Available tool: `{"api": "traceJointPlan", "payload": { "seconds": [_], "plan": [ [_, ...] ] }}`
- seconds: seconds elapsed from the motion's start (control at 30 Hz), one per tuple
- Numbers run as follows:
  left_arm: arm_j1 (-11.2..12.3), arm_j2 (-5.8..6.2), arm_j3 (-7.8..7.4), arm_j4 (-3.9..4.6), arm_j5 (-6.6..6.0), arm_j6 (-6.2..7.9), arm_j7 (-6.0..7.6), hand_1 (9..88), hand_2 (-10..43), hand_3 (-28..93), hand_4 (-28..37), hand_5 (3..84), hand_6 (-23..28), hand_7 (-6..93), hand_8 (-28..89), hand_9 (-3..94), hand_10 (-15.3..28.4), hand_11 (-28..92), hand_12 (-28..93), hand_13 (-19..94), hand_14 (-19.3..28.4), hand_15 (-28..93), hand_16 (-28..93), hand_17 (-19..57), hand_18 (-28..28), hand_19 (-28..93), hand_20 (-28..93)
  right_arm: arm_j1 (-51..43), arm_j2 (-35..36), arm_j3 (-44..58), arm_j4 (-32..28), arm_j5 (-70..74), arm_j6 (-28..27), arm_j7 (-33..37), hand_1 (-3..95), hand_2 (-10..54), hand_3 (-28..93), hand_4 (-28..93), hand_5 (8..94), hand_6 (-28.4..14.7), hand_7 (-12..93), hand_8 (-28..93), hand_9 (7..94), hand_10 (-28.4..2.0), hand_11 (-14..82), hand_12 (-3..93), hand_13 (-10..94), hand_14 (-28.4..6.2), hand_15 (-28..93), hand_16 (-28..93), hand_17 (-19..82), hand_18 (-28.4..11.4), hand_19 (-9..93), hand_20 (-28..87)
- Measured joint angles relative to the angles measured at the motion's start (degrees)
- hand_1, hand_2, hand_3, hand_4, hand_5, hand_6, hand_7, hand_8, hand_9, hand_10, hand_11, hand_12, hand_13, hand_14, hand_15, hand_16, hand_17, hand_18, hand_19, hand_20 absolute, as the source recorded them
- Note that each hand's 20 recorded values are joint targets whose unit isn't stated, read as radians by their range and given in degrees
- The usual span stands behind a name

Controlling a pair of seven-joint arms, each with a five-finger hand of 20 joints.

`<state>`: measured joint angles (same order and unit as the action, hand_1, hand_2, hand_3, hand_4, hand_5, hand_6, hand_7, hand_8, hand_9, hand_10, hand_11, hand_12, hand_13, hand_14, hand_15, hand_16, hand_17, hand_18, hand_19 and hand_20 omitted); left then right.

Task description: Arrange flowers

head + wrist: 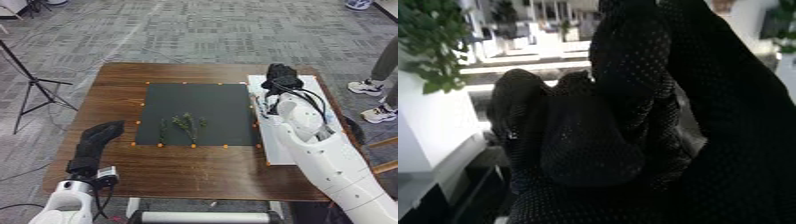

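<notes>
Flower sprigs (186, 123) lie left of my curled, seemingly empty right hand (282, 80); arranging looks underway, next calling for a careful pinch

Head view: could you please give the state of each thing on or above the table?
Left hand, mostly closed
Right hand, over the white board
Leafy sprigs, lying loose on the mat
Dark mat, flat
White board, partly covered

An office-type room fitted out as a lab was indicated by grey carpet tiles (204, 35), leafy greenery (432, 42), a black tripod (34, 81) and orange markers (194, 146) placed on the desk (178, 175).
</notes>
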<state>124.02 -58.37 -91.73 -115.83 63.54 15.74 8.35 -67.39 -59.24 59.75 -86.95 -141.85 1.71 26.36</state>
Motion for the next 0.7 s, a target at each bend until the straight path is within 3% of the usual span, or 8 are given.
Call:
{"api": "traceJointPlan", "payload": {
  "seconds": [0.27, 0.33, 0.4, 0.43, 0.57, 0.7],
  "plan": [
    [0.00, 0.02, -0.03, -0.03, 0.00, -0.02, -0.06, 29.2, 2.1, 70, -17.5, 50.4, 5.0, 17.3, -7, 43.6, 12.8, 20, 12, 34, 16.9, 20, 1, 5.3, 12.2, 11, 17, 1.19, 0.96, 0.38, -2.63, 1.03, -0.39, 0.10, 47.8, -9.5, 65, -2, 78.2, 2.0, 39, 26, 93.7, -7.3, 46.3, 25.6, 91, -2.2, 69, 43, 63, -17.1, 93, 61],
    [-0.01, 0.02, -0.03, -0.03, 0.00, -0.04, -0.06, 29.1, 2.1, 70, -17.5, 50.4, 5.0, 17.2, -7, 43.6, 12.8, 20, 12, 34, 16.9, 20, 1, 5.3, 12.3, 11, 17, 1.21, 0.82, 0.50, -2.60, 1.16, -1.29, 0.07, 40.2, -9.5, 62, -4, 78.5, 1.0, 35, 24, 93.7, -8.2, 43.7, 26.4, 91, -2.9, 68, 43, 62, -17.5, 93, 61],
    [0.00, 0.02, -0.07, -0.03, 0.00, -0.05, -0.06, 29.1, 2.1, 70, -17.4, 50.5, 5.0, 17.2, -7, 43.6, 12.7, 20, 12, 34, 16.9, 20, 1, 5.3, 12.3, 11, 17, 1.06, 0.67, 0.85, -2.60, 1.51, -3.14, -0.11, 27.2, -9.5, 65, -7, 79.0, -2.1, 33, -1, 93.0, -9.3, 41.0, 27.2, 89, -4.4, 68, 42, 61, -18.0, 93, 60],
    [0.02, 0.02, -0.11, -0.03, 0.00, -0.05, -0.06, 29.2, 2.1, 70, -17.5, 50.5, 5.0, 17.1, -7, 43.6, 12.8, 20, 12, 34, 16.9, 20, 1, 5.3, 12.3, 11, 17, 0.90, 0.57, 1.16, -2.61, 1.77, -4.38, -0.20, 24.2, -9.5, 64, -8, 79.0, -2.6, 32, -4, 92.7, -9.7, 40.5, 27.4, 88, -4.7, 68, 42, 61, -18.2, 93, 59],
    [0.20, 0.02, -0.28, -0.10, 0.00, -0.05, -0.06, 29.1, 2.1, 70, -17.4, 50.5, 5.0, 17.2, -7, 43.6, 12.8, 20, 12, 34, 16.9, 20, 1, 5.3, 12.2, 11, 17, 0.09, 0.37, 2.11, -2.63, 2.52, -9.95, -0.77, 18.2, -9.5, 61, -9, 78.5, -4.2, 29, -5, 91.8, -11.1, 38.8, 27.3, 87, -5.6, 67, 42, 60, -18.5, 93, 58],
    [0.30, 0.02, -0.28, -0.14, 0.00, -0.07, -0.08, 29.2, 2.1, 70, -17.4, 50.5, 5.0, 17.2, -7, 43.6, 12.8, 20, 12, 34, 17.0, 20, 1, 5.2, 12.3, 11, 17, -0.84, 0.29, 2.59, -2.34, 2.70, -11.75, -1.35, 14.5, -9.5, 59, -8, 77.6, -5.1, 27, -4, 91.0, -12.0, 37.7, 27.2, 87, -6.1, 66, 42, 60, -18.7, 93, 57]
  ]
}}
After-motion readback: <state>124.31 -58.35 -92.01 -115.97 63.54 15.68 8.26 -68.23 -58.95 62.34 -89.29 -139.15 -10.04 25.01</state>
